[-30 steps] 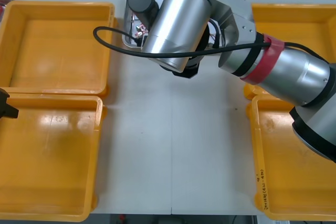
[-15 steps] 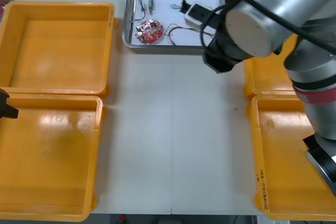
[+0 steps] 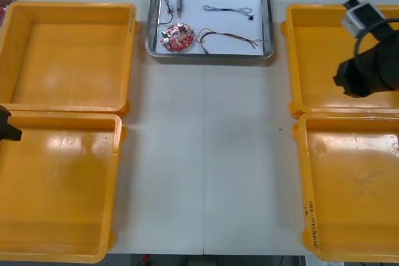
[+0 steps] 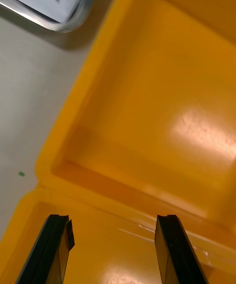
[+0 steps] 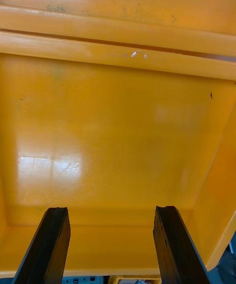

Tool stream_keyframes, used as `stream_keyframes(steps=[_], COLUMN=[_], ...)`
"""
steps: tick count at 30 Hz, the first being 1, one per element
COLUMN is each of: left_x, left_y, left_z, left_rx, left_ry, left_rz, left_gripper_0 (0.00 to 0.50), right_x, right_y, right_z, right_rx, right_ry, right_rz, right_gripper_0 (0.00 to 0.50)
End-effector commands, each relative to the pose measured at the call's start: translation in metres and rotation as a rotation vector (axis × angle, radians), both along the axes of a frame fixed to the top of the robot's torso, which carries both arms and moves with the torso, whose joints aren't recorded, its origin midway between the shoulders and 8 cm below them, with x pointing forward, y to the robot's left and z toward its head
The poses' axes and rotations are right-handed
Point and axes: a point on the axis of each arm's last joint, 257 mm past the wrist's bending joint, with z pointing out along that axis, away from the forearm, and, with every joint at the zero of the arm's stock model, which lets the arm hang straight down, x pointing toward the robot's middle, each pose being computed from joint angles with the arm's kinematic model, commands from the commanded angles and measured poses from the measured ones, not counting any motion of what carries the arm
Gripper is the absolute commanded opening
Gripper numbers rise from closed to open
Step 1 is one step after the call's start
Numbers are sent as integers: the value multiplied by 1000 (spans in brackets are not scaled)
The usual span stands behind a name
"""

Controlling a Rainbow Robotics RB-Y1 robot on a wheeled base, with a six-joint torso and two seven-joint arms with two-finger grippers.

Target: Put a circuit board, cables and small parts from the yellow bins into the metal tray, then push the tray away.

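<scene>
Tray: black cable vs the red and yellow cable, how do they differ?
Colour: the black cable is dark, thin; the red and yellow cable shows coloured strands. Place: the black cable lies by the far rim of the tray; the red and yellow one nearer its near rim, beside the circuit board. Shape: the black runs almost straight; the other curls at the board end. Both lie loose on the white inside.

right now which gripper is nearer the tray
Right. The right gripper hangs over the right bins, just off a corner of the tray; the left gripper sits over the left bins, farther off.
</scene>
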Motion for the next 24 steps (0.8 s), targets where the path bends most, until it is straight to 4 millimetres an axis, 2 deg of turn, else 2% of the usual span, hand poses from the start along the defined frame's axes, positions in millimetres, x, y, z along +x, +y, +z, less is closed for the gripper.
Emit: stream_keyframes(steps=[1,4,9,16,24], left_x=[-4,-4,-4,-4,-4], left_y=[18,18,18,18,18], left_z=[14,14,14,14,14], left_rx=[82,82,82,82,82], left_ry=[-22,-22,-22,-22,-22], left_rz=[-47,-47,-47,-47,-47], left_gripper_0=[500,500,500,500,500], right_x=[-21,-33,-51,-64,-81], right_y=[-65,-89,-113,-111,-119], right_z=[6,-4,-23,-57,-76], right_rx=[39,43,60,201,281], right_ry=[-19,3,45,144,182], right_rz=[-150,-207,-278,-321,-455], right_gripper_0=[500,500,500,500,500])
